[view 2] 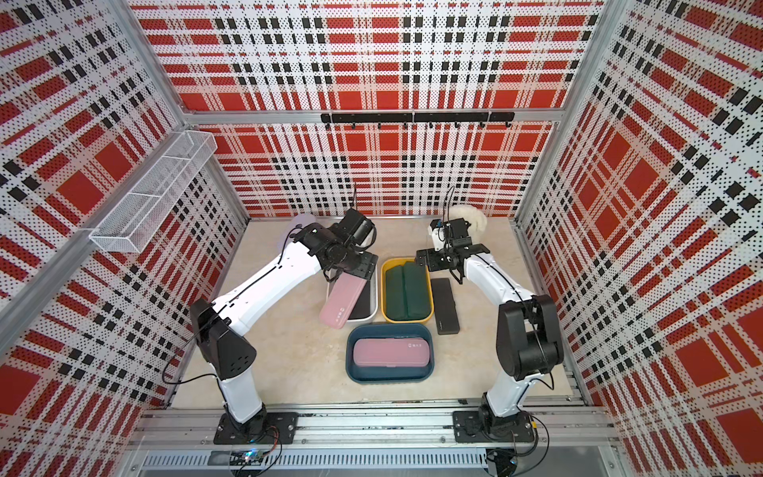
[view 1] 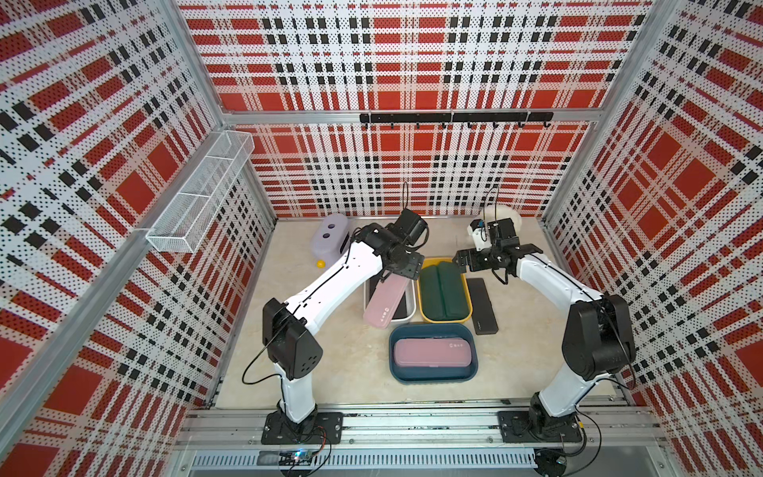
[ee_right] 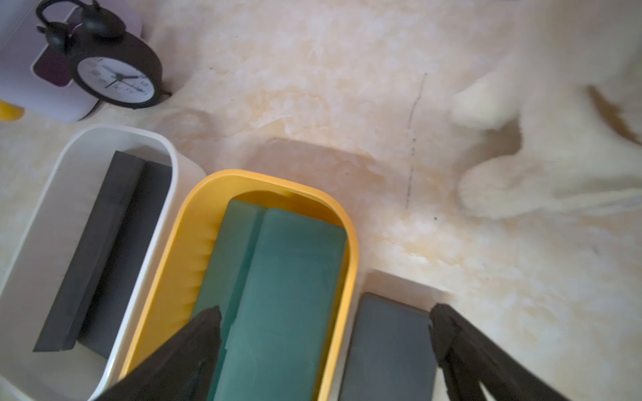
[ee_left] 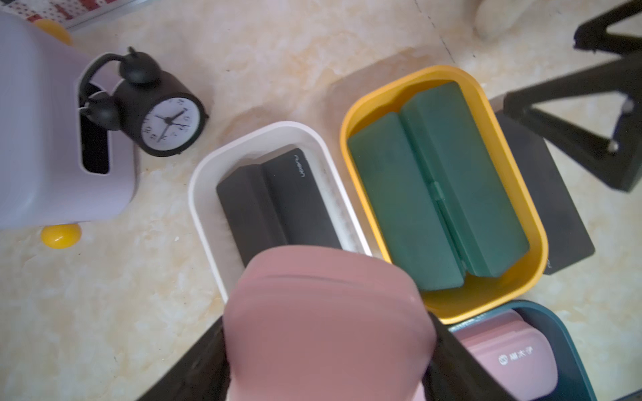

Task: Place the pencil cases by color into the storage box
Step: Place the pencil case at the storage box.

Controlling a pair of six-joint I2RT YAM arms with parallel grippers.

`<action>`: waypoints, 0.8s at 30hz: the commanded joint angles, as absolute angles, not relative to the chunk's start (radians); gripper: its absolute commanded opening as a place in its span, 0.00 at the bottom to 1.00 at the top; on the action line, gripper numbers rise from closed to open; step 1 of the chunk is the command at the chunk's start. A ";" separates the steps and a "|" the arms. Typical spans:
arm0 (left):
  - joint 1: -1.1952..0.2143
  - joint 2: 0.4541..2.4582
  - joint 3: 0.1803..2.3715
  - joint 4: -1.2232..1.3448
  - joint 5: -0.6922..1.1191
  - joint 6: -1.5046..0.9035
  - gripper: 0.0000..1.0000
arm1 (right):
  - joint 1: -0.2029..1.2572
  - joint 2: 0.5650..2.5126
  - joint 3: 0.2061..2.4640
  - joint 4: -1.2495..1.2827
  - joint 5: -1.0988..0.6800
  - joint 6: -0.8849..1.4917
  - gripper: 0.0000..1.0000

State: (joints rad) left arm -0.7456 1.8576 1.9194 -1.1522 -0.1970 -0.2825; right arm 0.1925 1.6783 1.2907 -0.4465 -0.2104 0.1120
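The left claw (view 1: 404, 270) is clamped on one end of a pink pencil case (view 1: 385, 302). In the left wrist view the case (ee_left: 326, 312) fills the gap between the two black fingers (ee_left: 205, 350). The case hangs slanted over the white bin (view 1: 407, 317), and in both top views its free end reaches past the bin's near rim. Whether it touches that rim cannot be told. Two black cases (ee_left: 278, 201) lie inside the white bin.

Just beside it, the yellow bin (view 1: 446, 320) holds two green cases (view 1: 444, 291) side by side. In front of both, the blue bin (view 1: 433, 378) holds a second pink case (view 1: 431, 351) lying flat.

The right claw (view 1: 497, 259) hangs wide open and holds nothing. In its wrist view one finger (ee_right: 205, 330) sits over the green cases. The other sits by the far end of a loose black case (ee_right: 389, 347), which lies flat on the table (view 1: 351, 363), right against the yellow bin's outer side.
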 commanded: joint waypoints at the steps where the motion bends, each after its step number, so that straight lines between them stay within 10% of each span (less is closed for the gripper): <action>1: -0.811 1.891 1.968 -1.172 -0.214 -0.263 0.56 | 0.132 1.604 1.249 -0.405 -0.160 0.152 1.00; 24: -1.168 1.939 1.834 -1.092 -0.313 -0.048 0.56 | -0.023 1.383 1.056 -0.374 -0.096 0.207 1.00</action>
State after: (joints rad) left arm -1.1629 1.9507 1.8633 -1.1320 -0.3355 -0.0868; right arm -0.0166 1.4197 1.0679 -0.3904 -0.1139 0.2012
